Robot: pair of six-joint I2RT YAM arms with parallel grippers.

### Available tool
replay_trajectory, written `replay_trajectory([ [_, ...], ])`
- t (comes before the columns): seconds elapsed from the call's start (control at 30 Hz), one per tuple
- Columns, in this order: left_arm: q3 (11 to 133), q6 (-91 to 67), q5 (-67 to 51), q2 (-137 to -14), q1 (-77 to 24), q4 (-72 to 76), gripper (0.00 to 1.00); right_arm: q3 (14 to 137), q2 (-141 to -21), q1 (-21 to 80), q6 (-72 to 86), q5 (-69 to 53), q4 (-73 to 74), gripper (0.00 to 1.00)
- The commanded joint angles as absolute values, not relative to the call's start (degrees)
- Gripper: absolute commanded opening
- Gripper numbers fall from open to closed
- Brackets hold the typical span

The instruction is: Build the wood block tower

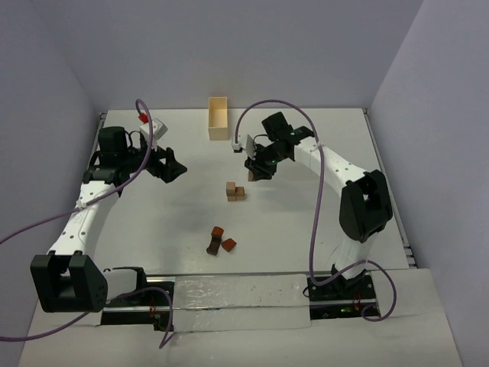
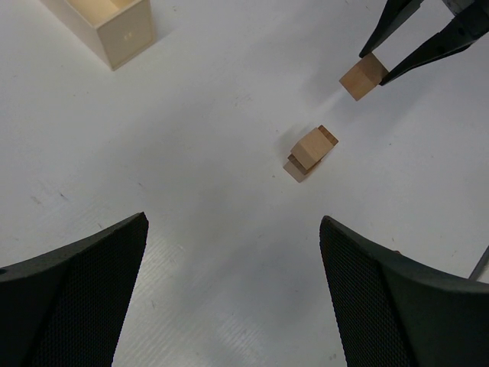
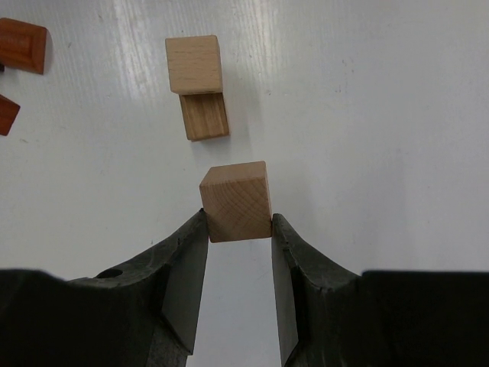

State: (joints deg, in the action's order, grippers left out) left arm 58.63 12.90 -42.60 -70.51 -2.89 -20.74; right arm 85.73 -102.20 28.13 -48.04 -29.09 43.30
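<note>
White surface (image 1: 153,222), seen from above: right jaws clench a tan cube (image 3: 236,200) near the started tower (image 3: 195,69) at centre; left jaws stand released; reddish blocks (image 1: 228,245) lie lower centre.

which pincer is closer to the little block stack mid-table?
Right. The right pincer, shut on a tan cube, hangs just beyond the block stack, slightly to its right. The left pincer, open, sits well off to its left.
</note>
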Motion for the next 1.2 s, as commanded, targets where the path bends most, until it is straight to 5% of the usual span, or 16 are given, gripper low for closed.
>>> replay_trajectory([
  [0.0, 60.0, 13.8, -44.7, -70.7, -2.5, -19.9, 0.99, 88.9, -103.4, 28.9, -49.9, -30.1, 44.8, 0.22],
  [1.17, 59.0, 15.2, -45.7, -72.1, -2.5, -19.8, 0.99, 88.6, -109.7, 33.7, -46.0, -28.8, 38.9, 0.23],
])
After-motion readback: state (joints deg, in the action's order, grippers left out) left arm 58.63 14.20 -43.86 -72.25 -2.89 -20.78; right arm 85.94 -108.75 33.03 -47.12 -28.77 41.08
